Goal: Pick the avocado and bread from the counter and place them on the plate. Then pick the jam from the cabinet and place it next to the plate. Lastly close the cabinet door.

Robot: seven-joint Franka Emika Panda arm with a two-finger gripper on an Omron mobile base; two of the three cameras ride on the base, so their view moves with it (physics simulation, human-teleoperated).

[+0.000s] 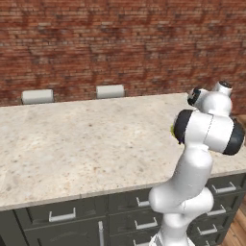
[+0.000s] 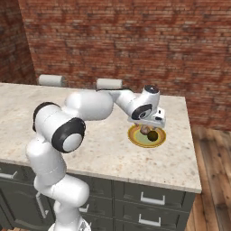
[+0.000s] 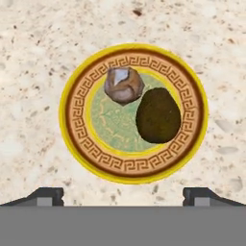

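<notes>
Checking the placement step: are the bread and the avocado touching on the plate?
Cannot tell. In the hand view the bread and avocado lie side by side on the plate, outlines meeting with no visible gap, but overlap alone does not prove contact.

- No readable text, label, brand, number or sign appears anywhere.
- The plate (image 3: 72,113) bears only a Greek-key border band, no lettering.

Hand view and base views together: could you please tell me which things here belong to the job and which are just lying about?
Job:
- avocado, on the plate
- bread, on the plate beside it
- plate
- counter
- gripper, open above the plate

Lying about:
- two pale chair backs behind the counter's back edge
</notes>
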